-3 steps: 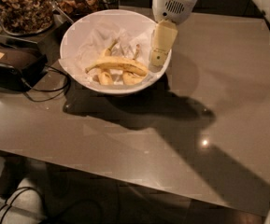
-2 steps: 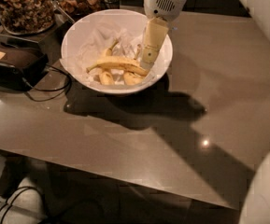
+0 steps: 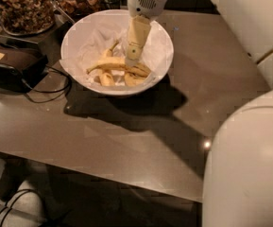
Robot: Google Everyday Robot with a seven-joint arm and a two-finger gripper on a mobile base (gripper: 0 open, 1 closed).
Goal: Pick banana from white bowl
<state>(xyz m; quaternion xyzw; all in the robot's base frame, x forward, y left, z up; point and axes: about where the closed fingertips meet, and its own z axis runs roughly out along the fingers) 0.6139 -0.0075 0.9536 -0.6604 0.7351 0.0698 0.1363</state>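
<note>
The white bowl [image 3: 162, 45] sits on the brown counter [image 3: 183, 122] close to its far edge, left of the middle. Crinkled white paper [image 3: 97, 36] lines it. The banana [image 3: 108, 64] lies across the bottom of the bowl, its thin pale stem pointing toward the counter's left edge and its darker end toward the right edge. 2 other bananas [image 3: 106, 79] lie crosswise under it.

The gripper [image 3: 131, 60] reaches down over the bowl from the far edge, its white housing above the rim and its cream tip in line with the banana's middle, whether touching it or above it I cannot tell. Nor can I tell whether it is released or clenched, or whether it has hold of the banana.

2 glass jars of nuts [image 3: 21, 6] stand at the far left corner. A black device [image 3: 12, 64] with cables [image 3: 46, 90] rests near the left edge, beside the bowl. The robot's white body [image 3: 249, 169] covers the front right corner.
</note>
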